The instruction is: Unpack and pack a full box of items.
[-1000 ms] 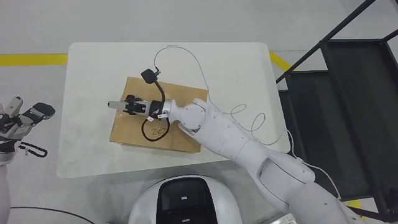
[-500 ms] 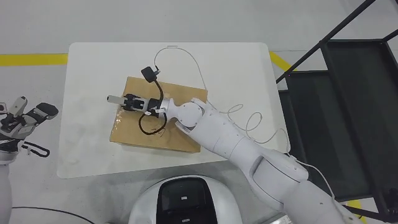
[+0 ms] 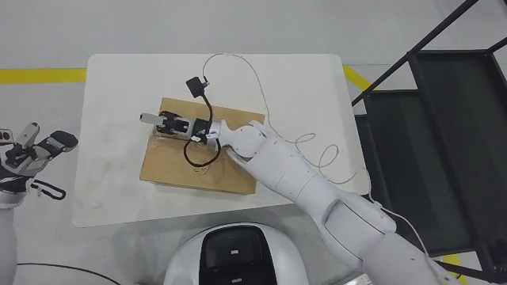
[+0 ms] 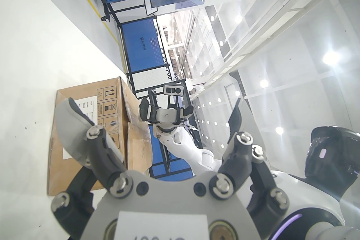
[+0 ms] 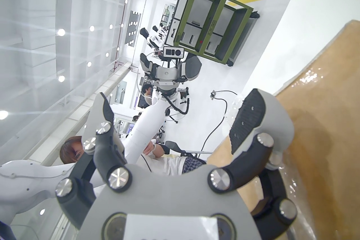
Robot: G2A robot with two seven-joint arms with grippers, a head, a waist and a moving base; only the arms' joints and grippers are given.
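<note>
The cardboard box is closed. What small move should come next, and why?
Probably lower the right end effector onto the cardboard box top to work a flap: the box is closed, that end effector hangs open and empty above it, and the left end effector is beside the table.

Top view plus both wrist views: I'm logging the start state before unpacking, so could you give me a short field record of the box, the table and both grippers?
box: brown cardboard box, top flaps flat and taped, not yet opened
table: white table, box around its middle
right gripper: right gripper open, empty, over the box's left part; contact cannot be told
left gripper: left gripper open, empty, beyond the table's left edge, apart from the box
</note>
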